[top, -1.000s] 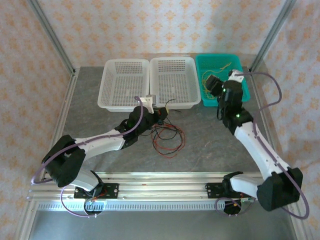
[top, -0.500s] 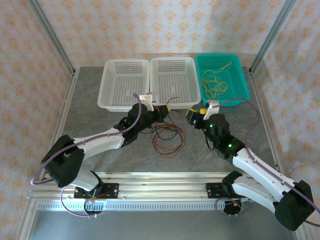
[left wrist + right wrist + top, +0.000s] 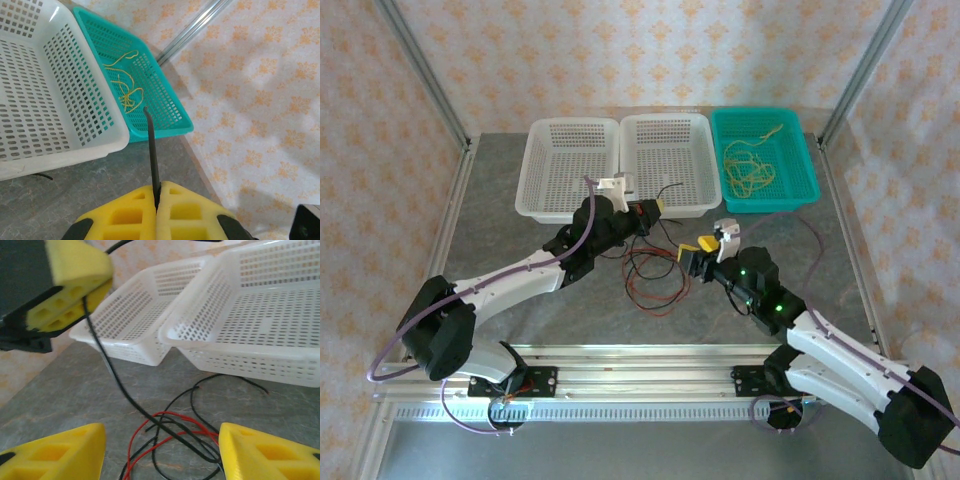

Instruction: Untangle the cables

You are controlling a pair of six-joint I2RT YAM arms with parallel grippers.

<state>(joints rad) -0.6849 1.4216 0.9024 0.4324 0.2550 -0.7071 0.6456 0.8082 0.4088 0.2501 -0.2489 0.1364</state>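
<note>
A tangle of red and black cables [image 3: 656,276] lies on the grey table in front of the white baskets. My left gripper [image 3: 644,211] hovers above its far edge, shut on one black cable [image 3: 151,150], which pokes up between the yellow pads [image 3: 125,215]. From that gripper [image 3: 70,290] the black cable hangs down into the red and black tangle [image 3: 175,436]. My right gripper [image 3: 695,254] is open just right of the tangle, its jaws [image 3: 160,455] wide on either side of the wires and holding nothing. A yellow cable [image 3: 748,166] lies in the teal basket [image 3: 798,190].
Two white mesh baskets [image 3: 570,165] [image 3: 665,160] stand side by side at the back, with the teal basket [image 3: 172,107] to their right. The metal frame posts rise at the back corners, and an aluminium rail [image 3: 640,380] runs along the near edge.
My right arm swung from over the teal basket down and left to the tangle, jaws narrowing slightly. My left gripper rose a little toward the baskets, still holding the black cable.
</note>
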